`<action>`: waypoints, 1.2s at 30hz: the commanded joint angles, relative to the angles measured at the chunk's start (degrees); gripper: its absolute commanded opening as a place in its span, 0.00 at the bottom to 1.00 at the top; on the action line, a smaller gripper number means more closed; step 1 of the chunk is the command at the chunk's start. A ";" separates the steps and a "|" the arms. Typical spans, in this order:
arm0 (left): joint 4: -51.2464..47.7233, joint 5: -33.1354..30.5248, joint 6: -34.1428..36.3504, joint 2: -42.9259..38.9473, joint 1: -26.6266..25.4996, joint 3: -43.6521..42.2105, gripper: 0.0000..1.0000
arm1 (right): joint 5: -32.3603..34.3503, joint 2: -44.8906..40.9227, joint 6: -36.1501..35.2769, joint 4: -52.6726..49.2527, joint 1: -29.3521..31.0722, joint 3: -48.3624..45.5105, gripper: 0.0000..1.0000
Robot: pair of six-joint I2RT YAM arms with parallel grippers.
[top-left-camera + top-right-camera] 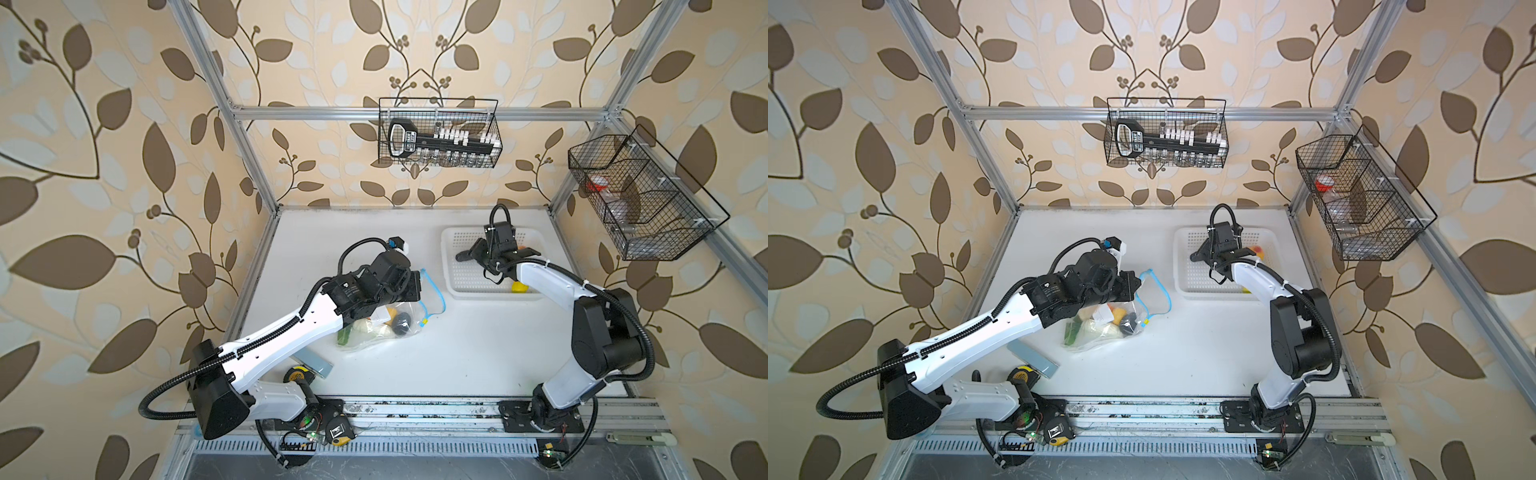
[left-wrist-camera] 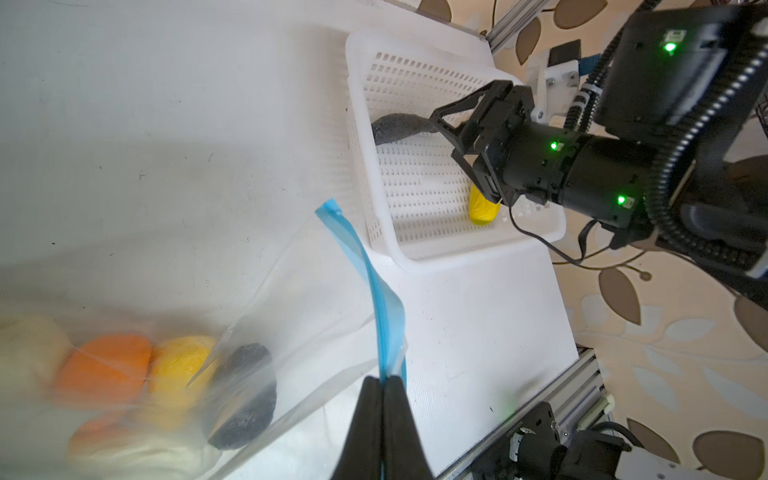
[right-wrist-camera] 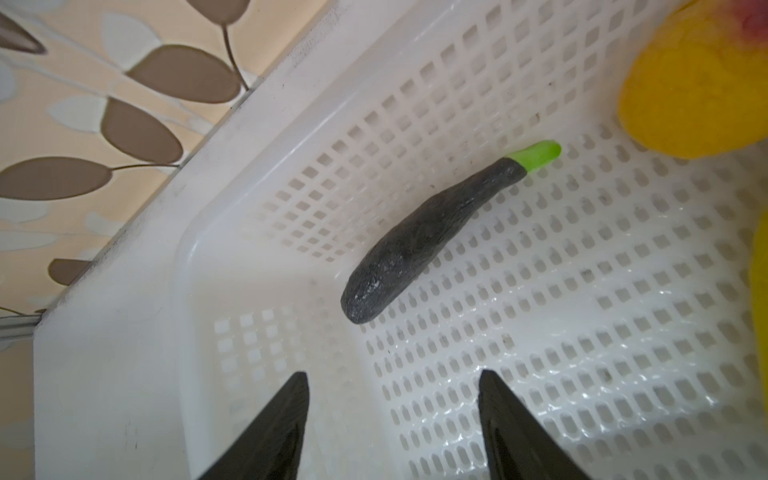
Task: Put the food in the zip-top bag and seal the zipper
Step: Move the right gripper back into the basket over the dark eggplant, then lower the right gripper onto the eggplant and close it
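White table (image 1: 415, 365), leaf-papered walls (image 1: 83, 166); right claw (image 3: 394, 374) spread above a dark vegetable (image 3: 415, 245) in the basket (image 3: 124, 374), left claw (image 2: 382, 380) clamped on the zipper (image 2: 374, 291).

Clear, crinkled zip-top bag (image 1: 376, 332) lies slumped on its side, mouth open. Light-blue zipper (image 2: 376, 291) unsealed, one edge lifted; yellow tab (image 1: 424, 321) at its end.

Inside the bag: orange piece (image 2: 106, 365), yellow piece (image 2: 178, 365), dark round piece (image 2: 245, 399), pale lump (image 2: 29, 345), green piece (image 1: 344, 336).

Outside it, in the white perforated basket (image 3: 374, 137): dark eggplant (image 3: 428, 232) with a green stem, yellow corn (image 2: 483, 208), yellow-pink peach (image 3: 698, 83).
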 commanded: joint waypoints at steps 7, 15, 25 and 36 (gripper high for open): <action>2.16 0.81 2.49 1.34 -0.07 1.42 0.00 | 1.45 6.31 5.45 -3.04 -0.90 6.55 0.65; 2.46 0.81 2.24 1.72 -0.07 1.29 0.00 | 0.44 11.09 4.83 -2.56 -0.90 9.29 0.65; 2.39 0.96 1.80 1.95 -0.07 1.16 0.00 | 1.49 16.05 4.64 -3.62 -1.26 12.70 0.66; 2.48 1.91 1.89 2.84 -0.07 1.64 0.00 | 2.94 19.40 4.02 -5.71 -2.62 14.79 0.67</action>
